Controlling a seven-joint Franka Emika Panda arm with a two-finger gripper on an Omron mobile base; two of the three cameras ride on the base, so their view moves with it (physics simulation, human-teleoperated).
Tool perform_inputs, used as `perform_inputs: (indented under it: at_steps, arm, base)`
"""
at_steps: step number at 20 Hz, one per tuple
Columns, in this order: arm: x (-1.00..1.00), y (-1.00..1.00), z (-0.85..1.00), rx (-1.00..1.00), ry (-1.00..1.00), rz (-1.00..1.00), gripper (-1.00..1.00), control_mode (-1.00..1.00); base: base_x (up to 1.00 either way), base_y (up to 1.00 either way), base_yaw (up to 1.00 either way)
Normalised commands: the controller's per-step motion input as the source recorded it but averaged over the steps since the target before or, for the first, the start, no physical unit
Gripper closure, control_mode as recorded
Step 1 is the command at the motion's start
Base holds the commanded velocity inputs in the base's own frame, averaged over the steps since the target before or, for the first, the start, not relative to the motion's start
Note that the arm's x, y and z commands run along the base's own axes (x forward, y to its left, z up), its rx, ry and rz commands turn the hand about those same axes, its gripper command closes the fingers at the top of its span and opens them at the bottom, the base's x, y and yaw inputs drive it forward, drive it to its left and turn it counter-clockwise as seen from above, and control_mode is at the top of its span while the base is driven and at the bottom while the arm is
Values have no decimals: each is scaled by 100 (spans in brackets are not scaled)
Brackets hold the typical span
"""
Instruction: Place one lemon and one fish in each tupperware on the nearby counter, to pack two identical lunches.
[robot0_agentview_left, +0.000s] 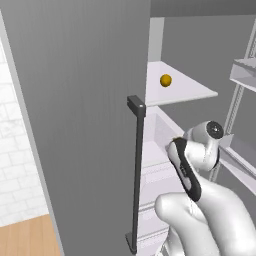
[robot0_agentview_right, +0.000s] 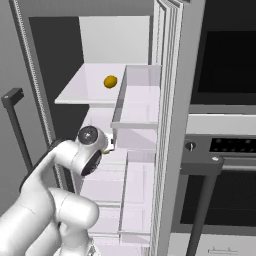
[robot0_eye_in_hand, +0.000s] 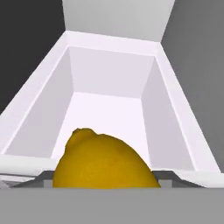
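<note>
While the arm reached into the open fridge, its pincer (robot0_eye_in_hand: 107, 186) sat about half open around a lemon (robot0_eye_in_hand: 105, 162), which bulged up right at the fingertips above a white drawer bin (robot0_eye_in_hand: 175, 109); it looked gripped, though the contact itself was hidden. A second lemon (robot0_agentview_left: 165, 80) lay on the upper shelf (robot0_agentview_left: 195, 92), near its middle. I judged the fruit firm, light and rounded, with a waxy skin apt to roll or slip, so best pinched across its widest middle.
</note>
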Motion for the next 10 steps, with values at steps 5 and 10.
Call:
perform_inputs:
  at_steps: [5,10]
  arm:
    - [-93,7,100,0,7,0,100,-100]
    - [-90,14,100,1,14,0,100,-100]
  base:
    - [0,0,0]
    - [0,0,0]
